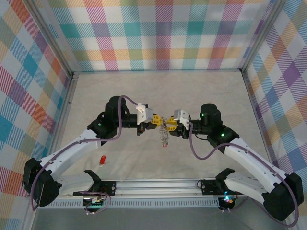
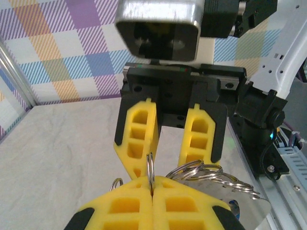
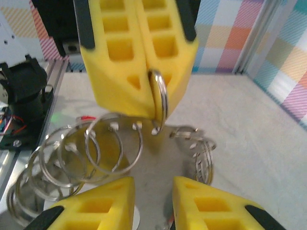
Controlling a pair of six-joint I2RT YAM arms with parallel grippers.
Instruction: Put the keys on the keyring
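The keyring (image 1: pixel 164 135) is a chain of linked silver rings that hangs between both grippers above the middle of the table. My left gripper (image 2: pixel 152 184) is shut on one upright ring (image 2: pixel 150 167) of it, and the other rings (image 2: pixel 211 171) trail off to the right. My right gripper (image 3: pixel 153 191) faces it with a clear gap between its yellow fingers (image 3: pixel 98 208), and the rings (image 3: pixel 103 143) and a flat silver plate (image 3: pixel 163 172) lie just beyond them. One red key (image 1: pixel 101 160) lies on the table near the left arm. The two grippers, left (image 1: pixel 158 120) and right (image 1: pixel 171 122), nearly touch.
Plaid walls (image 1: pixel 158 33) close in the table on three sides. The metal base rail (image 1: pixel 158 184) runs along the near edge. Purple cables (image 1: pixel 201 153) loop off both arms.
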